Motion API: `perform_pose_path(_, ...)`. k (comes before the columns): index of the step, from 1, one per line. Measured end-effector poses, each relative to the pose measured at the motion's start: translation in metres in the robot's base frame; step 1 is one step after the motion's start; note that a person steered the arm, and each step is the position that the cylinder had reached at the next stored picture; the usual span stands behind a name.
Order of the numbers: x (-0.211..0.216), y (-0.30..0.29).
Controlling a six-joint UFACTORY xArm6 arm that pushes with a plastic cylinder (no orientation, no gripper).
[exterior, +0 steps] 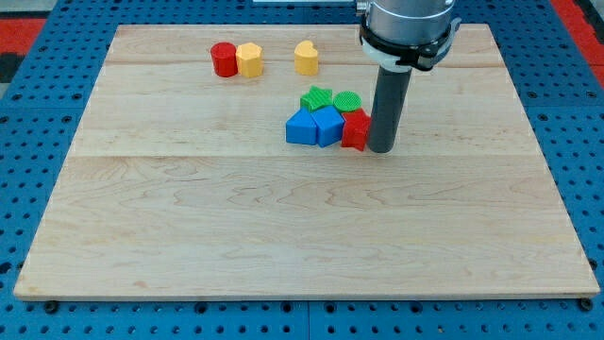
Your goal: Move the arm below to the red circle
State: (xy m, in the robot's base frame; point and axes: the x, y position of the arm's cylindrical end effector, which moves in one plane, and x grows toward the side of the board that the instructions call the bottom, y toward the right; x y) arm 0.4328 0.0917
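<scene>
The red circle (224, 59) stands near the view's top left of the wooden board, touching a yellow block (249, 59) on its right. My tip (381, 148) rests on the board right of centre, far to the right of and below the red circle. The tip touches the right side of a red block (355, 130) in a cluster.
The cluster holds two blue blocks (302, 127) (327, 124), a green star-like block (317, 98) and a round green block (347, 100). A yellow heart-shaped block (306, 58) sits at the top centre. The board's edge (302, 298) runs along the view's bottom.
</scene>
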Motion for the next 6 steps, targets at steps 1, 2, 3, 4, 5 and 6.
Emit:
perform_pose_path(1, 0.000, -0.002)
perform_pose_path(2, 0.031, -0.015)
perform_pose_path(3, 0.045, -0.105)
perform_pose_path(4, 0.008, -0.183)
perform_pose_path(5, -0.057, -0.196)
perform_pose_path(6, -0.101, -0.237)
